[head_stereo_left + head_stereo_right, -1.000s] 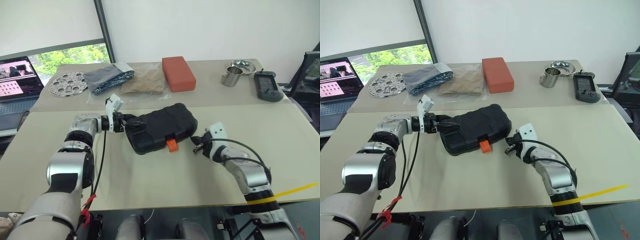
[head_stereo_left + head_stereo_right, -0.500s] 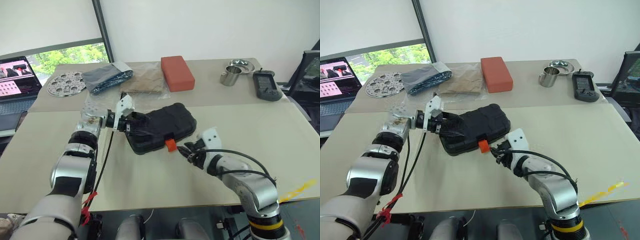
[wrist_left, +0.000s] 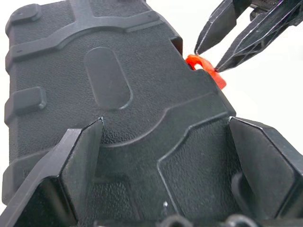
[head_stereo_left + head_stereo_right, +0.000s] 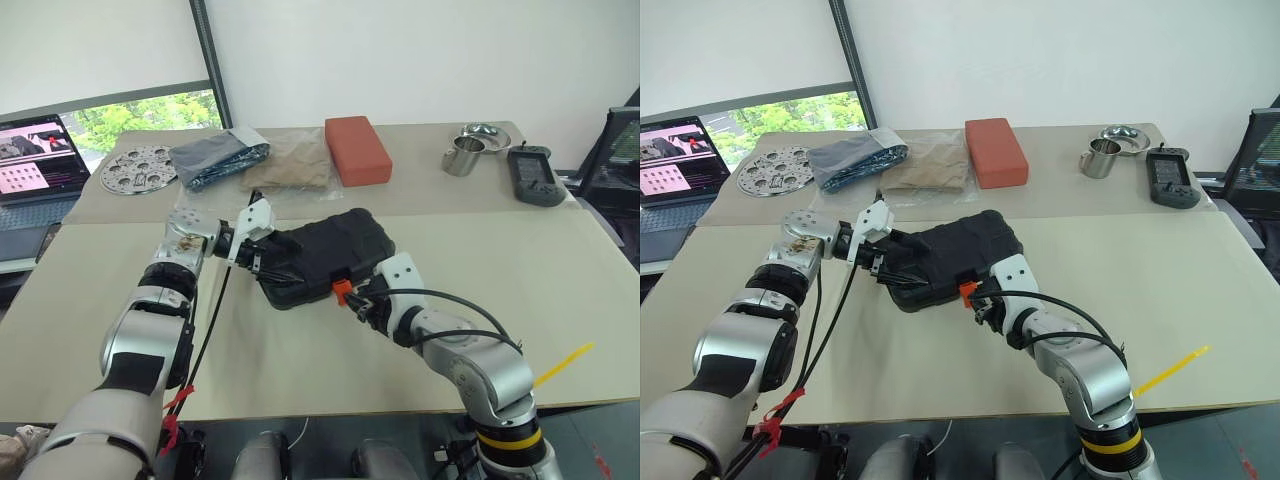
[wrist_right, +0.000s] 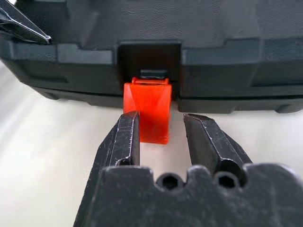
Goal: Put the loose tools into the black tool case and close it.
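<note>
right end effector (image 5: 161, 125) now at orange latch (image 5: 149, 106), parted

The case (image 4: 322, 256) is shut, so I cannot see anything inside it. My left hand (image 4: 268, 252) covers its left end, and in my left wrist view the case runs off the frame's top and lower edges. My right hand (image 5: 161, 135) hides the lower part of the latch (image 5: 147, 106); whether my fingers touch it I cannot tell. The laptop (image 4: 35, 160) is cut by the left edge, its screen too small to read. At the right edge, a black chair (image 4: 618, 150) is cropped.
</note>
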Controlling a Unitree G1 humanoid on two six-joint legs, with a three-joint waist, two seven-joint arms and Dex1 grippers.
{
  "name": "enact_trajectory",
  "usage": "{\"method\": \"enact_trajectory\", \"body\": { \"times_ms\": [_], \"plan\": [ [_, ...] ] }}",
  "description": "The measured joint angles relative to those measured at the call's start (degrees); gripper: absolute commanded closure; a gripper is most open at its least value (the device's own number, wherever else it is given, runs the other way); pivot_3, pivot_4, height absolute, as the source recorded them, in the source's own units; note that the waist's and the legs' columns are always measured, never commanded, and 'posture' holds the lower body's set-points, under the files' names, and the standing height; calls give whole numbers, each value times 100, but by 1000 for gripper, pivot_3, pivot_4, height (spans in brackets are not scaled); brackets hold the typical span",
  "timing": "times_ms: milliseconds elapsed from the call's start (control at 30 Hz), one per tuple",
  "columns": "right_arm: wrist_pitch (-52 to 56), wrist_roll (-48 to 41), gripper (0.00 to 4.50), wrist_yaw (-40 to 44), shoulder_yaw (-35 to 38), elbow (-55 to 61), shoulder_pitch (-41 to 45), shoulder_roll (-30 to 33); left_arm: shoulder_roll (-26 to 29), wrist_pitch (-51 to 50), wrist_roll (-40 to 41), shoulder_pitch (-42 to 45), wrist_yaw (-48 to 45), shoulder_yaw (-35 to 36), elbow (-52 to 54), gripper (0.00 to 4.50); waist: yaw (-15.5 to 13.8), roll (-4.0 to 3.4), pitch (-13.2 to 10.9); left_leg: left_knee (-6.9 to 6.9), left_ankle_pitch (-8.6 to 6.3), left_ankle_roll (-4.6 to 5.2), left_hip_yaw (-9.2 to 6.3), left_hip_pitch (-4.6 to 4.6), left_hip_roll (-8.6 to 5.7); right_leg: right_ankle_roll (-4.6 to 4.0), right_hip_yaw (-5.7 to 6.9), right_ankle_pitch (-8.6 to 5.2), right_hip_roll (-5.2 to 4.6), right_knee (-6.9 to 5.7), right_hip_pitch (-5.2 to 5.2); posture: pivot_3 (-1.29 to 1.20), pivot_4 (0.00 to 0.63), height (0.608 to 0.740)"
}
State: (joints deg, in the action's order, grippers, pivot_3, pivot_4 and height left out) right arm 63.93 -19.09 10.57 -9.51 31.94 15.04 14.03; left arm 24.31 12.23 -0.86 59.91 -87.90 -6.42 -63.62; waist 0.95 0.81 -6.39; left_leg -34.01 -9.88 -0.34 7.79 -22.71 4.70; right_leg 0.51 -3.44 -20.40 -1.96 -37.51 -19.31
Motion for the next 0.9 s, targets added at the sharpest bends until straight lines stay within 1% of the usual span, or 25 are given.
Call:
{"method": "enact_trajectory", "body": {
  "times_ms": [67, 167, 200, 500, 633, 733, 767, 800, 900],
  "plan": [
    [38, -9, 1929, -1, -17, 0, 1, -29, 0, 22, -1, -4, 22, -21, -7, 0, 2, 0, 2, 0, 0, 0, 0, 0, 0, 0, 0, 0, 0, 0, 0, 0, 150, 740],
    [58, -8, 923, -18, -38, 0, 4, -62, -1, 32, 0, -15, 39, -22, -7, 0, 3, 1, 6, 0, 0, 1, 0, 0, 0, 0, 0, 0, 0, 0, 0, 0, 150, 740],
    [64, -6, 666, -47, -64, 0, 9, -96, -1, 32, 0, -17, 44, -23, -7, 0, 4, 1, 7, 0, 0, 1, -1, 0, 1, 0, 0, 0, 0, 0, 0, 0, 150, 740],
    [176, 24, 666, -110, -172, -40, 176, -193, -11, 47, 0, -20, 72, -25, -13, 0, 6, 5, 11, 0, -1, 2, -1, 0, 1, 0, 0, 0, 0, 0, 0, 0, 150, 740],
    [176, 96, 1697, -122, -262, -104, 196, -194, -21, 49, 1, -20, 83, -26, -15, 0, 7, 6, 12, 0, -2, 3, -1, 0, 0, 0, 0, 0, -1, 1, 0, 0, 150, 740],
    [176, 200, 2723, -120, -307, -118, 195, -127, -23, 49, 1, -20, 93, -25, -22, 0, 7, 7, 12, 0, -2, 3, -1, 0, 0, 0, 0, 0, -1, 1, 0, 0, 150, 740],
    [177, 205, 3158, -110, -319, -130, 195, -121, -23, 50, 1, -19, 103, -25, -23, 0, 7, 7, 13, 0, -2, 3, -1, 0, 1, 0, 0, 0, -1, 1, 0, 0, 150, 740],
    [181, 210, 3368, -109, -326, -138, 195, -121, -27, 50, 1, -19, 112, -25, -23, 0, 7, 7, 13, 0, -2, 3, -1, 0, 1, 0, 0, 0, -1, 1, 0, 0, 150, 740],
    [182, 231, 3383, -113, -334, -143, 195, -137, -27, 53, 2, -20, 115, -25, -24, 0, 7, 7, 13, 0, -3, 4, -1, -1, 0, 0, 0, 0, -1, 2, 0, 0, 150, 740]
  ]
}}
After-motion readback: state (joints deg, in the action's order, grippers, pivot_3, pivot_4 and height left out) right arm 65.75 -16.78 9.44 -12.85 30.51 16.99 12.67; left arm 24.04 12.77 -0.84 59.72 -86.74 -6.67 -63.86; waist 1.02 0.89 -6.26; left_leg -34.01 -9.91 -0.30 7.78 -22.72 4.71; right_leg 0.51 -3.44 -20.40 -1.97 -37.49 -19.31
